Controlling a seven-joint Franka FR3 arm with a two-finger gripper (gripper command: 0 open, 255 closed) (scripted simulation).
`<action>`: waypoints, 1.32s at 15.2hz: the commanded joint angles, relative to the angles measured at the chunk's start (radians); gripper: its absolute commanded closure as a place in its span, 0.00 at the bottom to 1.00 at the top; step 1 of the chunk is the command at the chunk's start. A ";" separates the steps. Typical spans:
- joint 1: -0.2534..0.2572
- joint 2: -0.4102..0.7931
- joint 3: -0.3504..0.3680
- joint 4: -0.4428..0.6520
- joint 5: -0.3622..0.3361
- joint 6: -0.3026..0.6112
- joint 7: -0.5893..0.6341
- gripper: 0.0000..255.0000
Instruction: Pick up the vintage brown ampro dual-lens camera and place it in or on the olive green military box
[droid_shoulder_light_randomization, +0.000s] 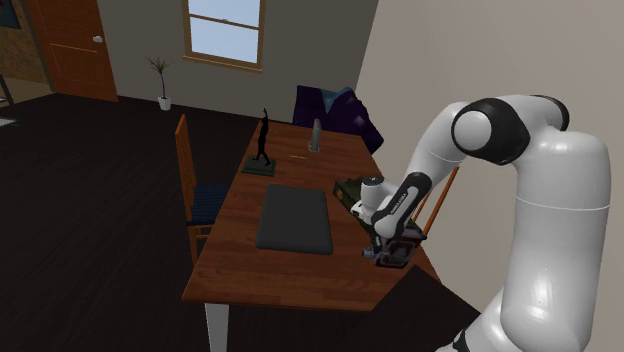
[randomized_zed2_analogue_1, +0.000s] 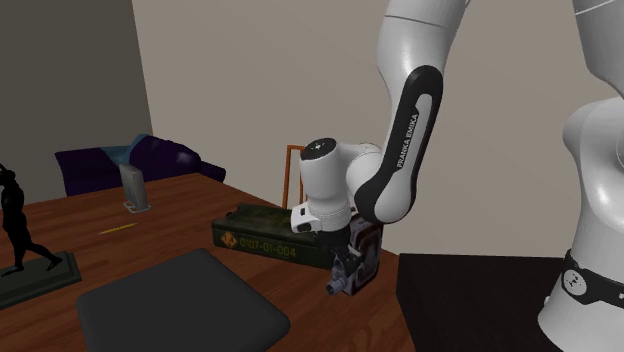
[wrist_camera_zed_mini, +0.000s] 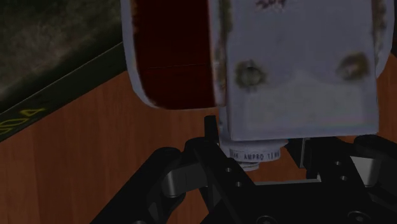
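The vintage camera, dark brown with lenses at its lower end, hangs clasped under my gripper, which is shut on it. In the shoulder view the gripper and camera sit just above the table's right edge. The olive green military box with yellow lettering lies on the table right beside the camera, on the second exterior view's left. From the wrist, the camera shows a pale worn body, a dark red panel and an AMPRO-marked lens, with the box beside it.
A dark flat mat lies mid-table. A black figurine on a base and a grey upright object stand at the far end. A wooden chair stands on the shoulder view's left; a purple seat is behind.
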 joint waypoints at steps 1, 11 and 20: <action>-0.001 -0.030 0.002 -0.007 0.004 -0.021 -0.011 1.00; -0.001 -0.187 0.008 -0.039 0.031 -0.143 -0.070 1.00; 0.004 -0.318 0.013 -0.046 0.055 -0.263 -0.119 1.00</action>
